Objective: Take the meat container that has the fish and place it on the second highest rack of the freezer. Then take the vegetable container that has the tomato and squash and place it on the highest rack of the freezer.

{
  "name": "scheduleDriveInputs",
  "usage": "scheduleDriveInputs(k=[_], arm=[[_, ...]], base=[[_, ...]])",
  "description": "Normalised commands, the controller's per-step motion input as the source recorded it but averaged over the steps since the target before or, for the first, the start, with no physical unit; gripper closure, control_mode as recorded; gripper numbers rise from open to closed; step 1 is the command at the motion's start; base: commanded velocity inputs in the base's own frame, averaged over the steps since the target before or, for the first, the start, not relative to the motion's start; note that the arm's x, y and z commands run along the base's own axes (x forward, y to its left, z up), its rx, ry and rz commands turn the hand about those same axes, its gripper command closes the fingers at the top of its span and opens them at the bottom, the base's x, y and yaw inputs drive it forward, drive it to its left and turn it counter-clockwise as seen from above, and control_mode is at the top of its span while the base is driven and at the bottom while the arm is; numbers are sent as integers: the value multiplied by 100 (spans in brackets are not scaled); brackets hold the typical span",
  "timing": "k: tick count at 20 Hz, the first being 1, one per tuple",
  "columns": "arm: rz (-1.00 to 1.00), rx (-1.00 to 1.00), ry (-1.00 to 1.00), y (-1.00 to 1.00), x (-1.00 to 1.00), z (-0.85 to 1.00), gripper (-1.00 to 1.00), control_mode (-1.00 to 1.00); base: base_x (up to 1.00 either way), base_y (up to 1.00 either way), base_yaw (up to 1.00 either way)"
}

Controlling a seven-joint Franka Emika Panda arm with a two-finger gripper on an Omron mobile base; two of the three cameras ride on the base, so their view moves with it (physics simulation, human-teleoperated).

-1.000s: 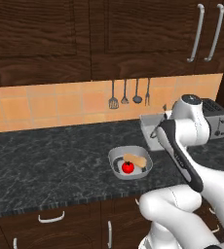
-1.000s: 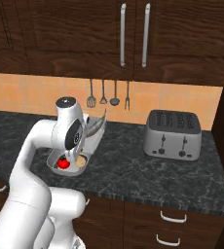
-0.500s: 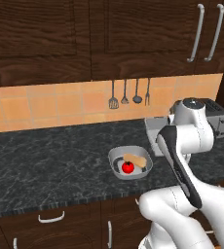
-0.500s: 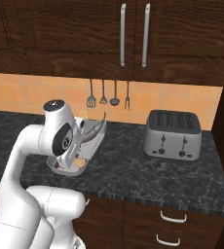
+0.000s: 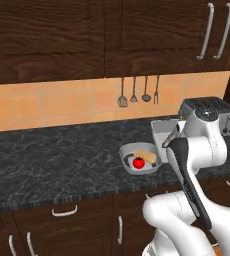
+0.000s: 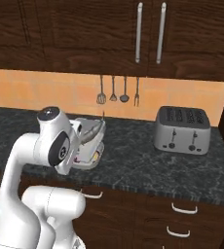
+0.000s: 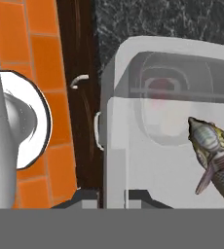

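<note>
Left base view: the arm folds high, its jaws clamped on the grey meat container [image 5: 159, 131] above the worktop [image 5: 47, 165]. The fish [image 7: 216, 155] lies inside at four o'clock.

We count two containers: a clear tray [image 7: 133, 146] holding one fish [image 7: 216, 155], and a grey bowl [image 5: 129, 165] on the desk [image 5: 52, 160] holding one tomato [image 5: 139, 162] and one squash [image 5: 145, 154]. One toaster [image 6: 182, 130] stands at the right. Four utensils [image 5: 134, 91] hang on the wall.
</note>
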Motion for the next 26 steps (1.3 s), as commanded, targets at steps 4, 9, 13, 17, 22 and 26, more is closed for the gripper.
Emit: scheduleDriveInputs(k=[4, 9, 13, 17, 22, 26], arm=[[0, 0, 0, 0, 0, 0, 100, 100], [0, 0, 0, 0, 0, 0, 100, 100], [0, 0, 0, 0, 0, 0, 100, 100], [0, 0, 0, 0, 0, 0, 100, 100], [0, 0, 0, 0, 0, 0, 100, 100], [0, 0, 0, 0, 0, 0, 100, 100]], base=[[-24, 82, -14], [-39, 0, -92], [-29, 0, -100], [-24, 0, -100], [-22, 0, -100], [-15, -10, -95]])
